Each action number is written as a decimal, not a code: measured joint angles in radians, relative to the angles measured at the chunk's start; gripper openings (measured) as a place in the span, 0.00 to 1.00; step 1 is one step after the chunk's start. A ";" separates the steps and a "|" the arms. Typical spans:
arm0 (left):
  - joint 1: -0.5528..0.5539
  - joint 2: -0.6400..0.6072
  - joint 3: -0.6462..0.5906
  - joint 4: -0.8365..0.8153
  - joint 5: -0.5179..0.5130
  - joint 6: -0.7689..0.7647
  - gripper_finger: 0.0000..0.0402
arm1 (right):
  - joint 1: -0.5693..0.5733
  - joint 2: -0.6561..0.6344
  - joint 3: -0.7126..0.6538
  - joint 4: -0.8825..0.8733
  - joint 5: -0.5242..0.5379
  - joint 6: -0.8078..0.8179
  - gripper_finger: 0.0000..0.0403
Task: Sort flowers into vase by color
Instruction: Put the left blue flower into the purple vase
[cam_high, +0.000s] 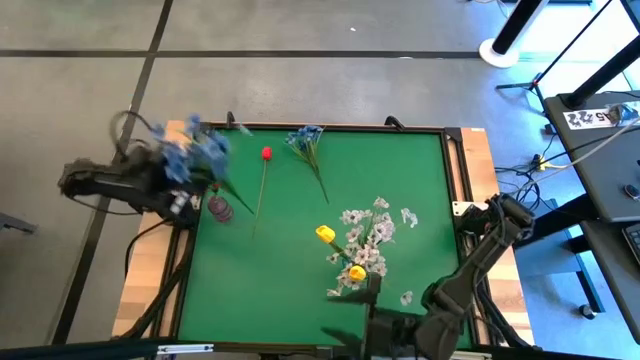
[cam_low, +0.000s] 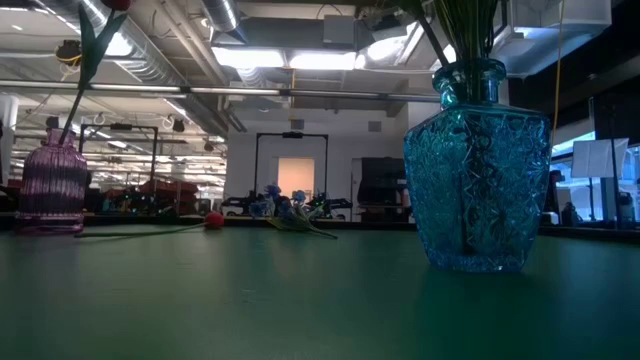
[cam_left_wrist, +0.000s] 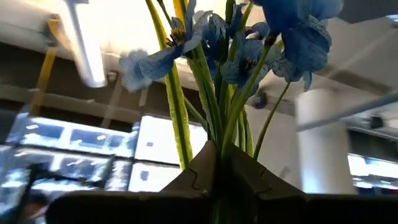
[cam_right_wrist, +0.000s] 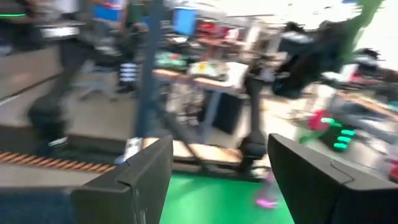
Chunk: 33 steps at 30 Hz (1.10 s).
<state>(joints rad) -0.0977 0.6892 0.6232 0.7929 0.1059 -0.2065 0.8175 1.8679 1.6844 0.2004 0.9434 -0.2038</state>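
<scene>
Blue-blossom sprig (cam_left_wrist: 249, 56) rides clamped by its stalks in the left gripper (cam_left_wrist: 217, 168), lifted at the table's nine o'clock beside the purple vase (cam_high: 220, 209), likely for insertion. Right gripper (cam_right_wrist: 217, 180) waits at six o'clock, fingers apart.

We can't really read anything here. The only thing close to writing is a white tag (cam_high: 590, 118) on the dark desk off the table's right side in the high view, with a few dark marks on it, but we can't make out what they say. The screens in the room behind are just glowing shapes to us.
</scene>
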 joint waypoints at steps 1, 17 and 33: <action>-0.026 0.062 0.000 0.081 0.002 0.018 0.05 | -0.013 0.000 0.000 0.020 0.026 -0.013 0.65; -0.290 0.500 0.207 0.261 0.010 0.284 0.05 | -0.322 -0.008 0.000 0.144 -0.357 -0.082 0.65; -0.383 0.502 0.207 0.286 -0.098 0.452 0.05 | -0.410 0.018 -0.001 0.202 -0.519 0.066 0.40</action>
<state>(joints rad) -0.4808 1.1915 0.8307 1.0792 0.0084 0.2459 0.4072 1.8862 1.6836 0.4026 0.4246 -0.1376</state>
